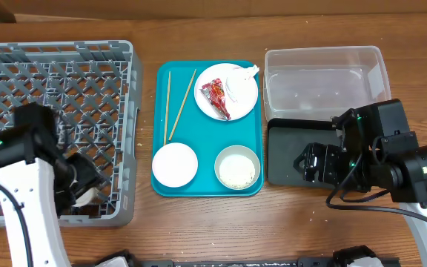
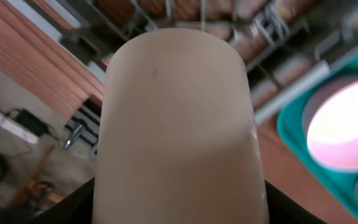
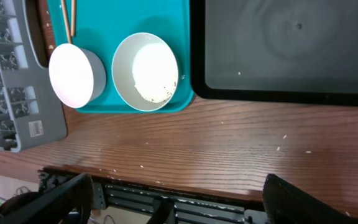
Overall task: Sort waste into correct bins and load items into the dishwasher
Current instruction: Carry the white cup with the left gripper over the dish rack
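Note:
My left gripper (image 1: 84, 190) is shut on the small white cup (image 2: 179, 124), which fills the left wrist view; it is over the front right corner of the grey dish rack (image 1: 58, 59). On the teal tray, the plate (image 1: 232, 100) carries the red wrapper (image 1: 216, 98) and the white napkin (image 1: 243, 80). Two chopsticks (image 1: 175, 102) lie to its left. The pinkish bowl (image 1: 174, 164) and the grey-green bowl (image 1: 237, 167), which holds rice, stand at the front. My right gripper (image 3: 179, 199) is open and empty above the black tray (image 1: 280, 148).
The teal serving tray (image 1: 250, 133) lies between the rack and the bins. The clear tub (image 1: 325, 74) stands behind the black tray. Loose rice grains (image 3: 278, 148) are scattered on the wood near the front edge. My right arm covers much of the black tray.

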